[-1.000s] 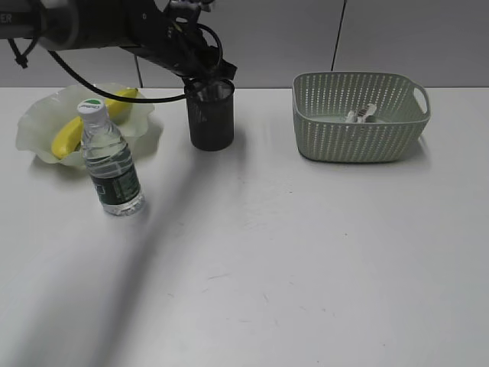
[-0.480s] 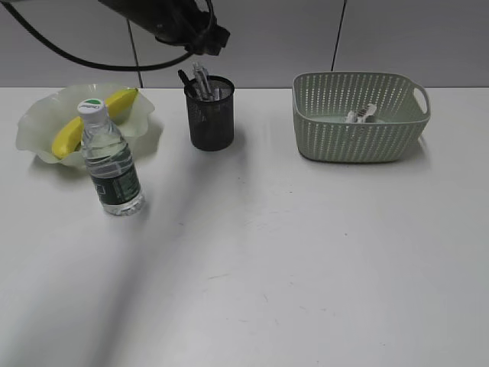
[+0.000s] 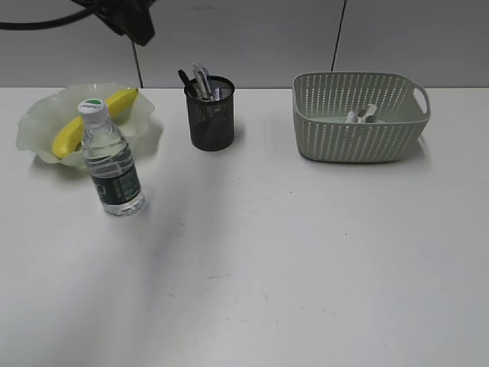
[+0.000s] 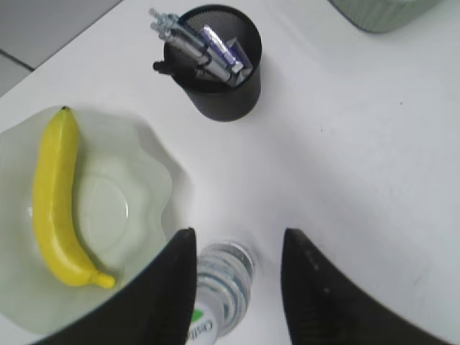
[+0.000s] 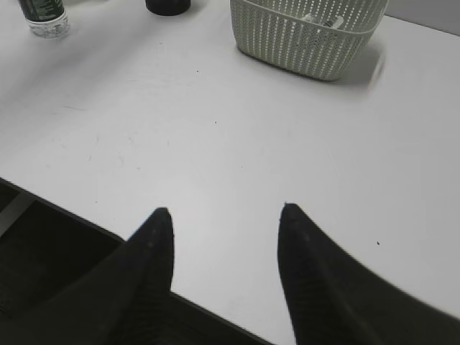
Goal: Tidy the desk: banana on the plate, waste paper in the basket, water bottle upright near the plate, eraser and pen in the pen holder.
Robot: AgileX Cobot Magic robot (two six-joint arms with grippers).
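The banana (image 3: 93,120) lies on the pale green ruffled plate (image 3: 34,126) at the back left; both show in the left wrist view, banana (image 4: 52,194) on plate (image 4: 147,201). The water bottle (image 3: 111,160) stands upright in front of the plate. The black mesh pen holder (image 3: 211,115) holds pens and a blue-and-white eraser (image 4: 228,54). The waste paper (image 3: 361,114) lies in the green basket (image 3: 359,138). My left gripper (image 4: 237,241) is open and empty, high above the bottle (image 4: 224,284). My right gripper (image 5: 226,212) is open and empty over the desk's (image 3: 306,252) front edge.
The left arm's dark body (image 3: 126,17) hangs at the top left above the plate. A grey wall runs behind the desk. The desk's front edge (image 5: 86,215) drops to a dark space below the right gripper.
My left arm has risen and drawn back to the left, away from the pen holder, leaving the pens standing in it. Nothing else has moved.
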